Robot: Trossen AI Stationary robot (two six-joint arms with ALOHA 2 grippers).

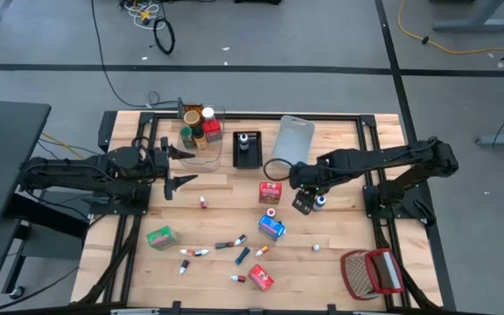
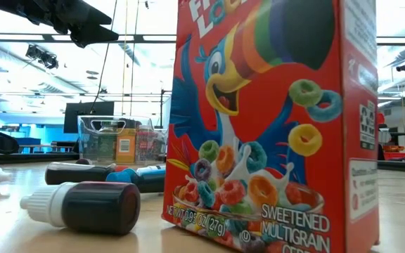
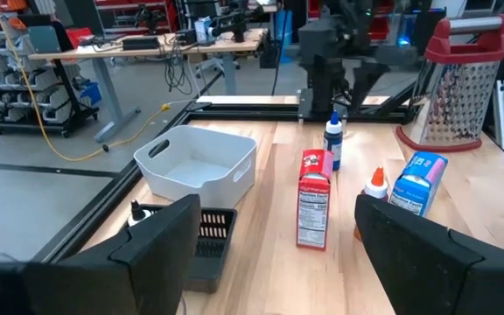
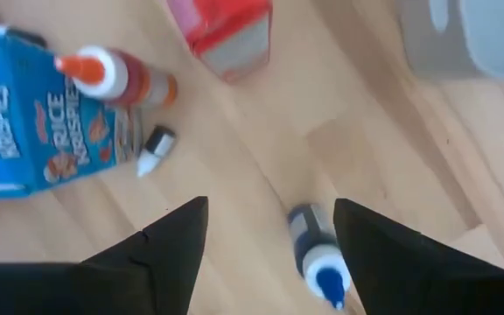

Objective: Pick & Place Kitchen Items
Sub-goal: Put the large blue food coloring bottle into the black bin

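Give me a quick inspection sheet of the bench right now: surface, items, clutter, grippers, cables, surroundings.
Surface: wooden table, dry, nothing spilled.
Job's things: red box, blue box, green box and small tubes loose mid-table; jars in the clear bin.
Clutter: metal grater at a near corner; grey bin empty.
Grippers: left gripper open, holding nothing; right gripper open above a blue-capped bottle.
Cables: loose on the floor behind.
Surroundings: desks, shelving; no people seen.

Wooden table [image 1: 339, 262] scattered with small groceries
Red [image 1: 270, 192], blue [image 1: 271, 227] and green [image 1: 159, 236] boxes, tiny tubes [image 1: 230, 244], three bins and a metal grater [image 1: 373, 273] sit on it.
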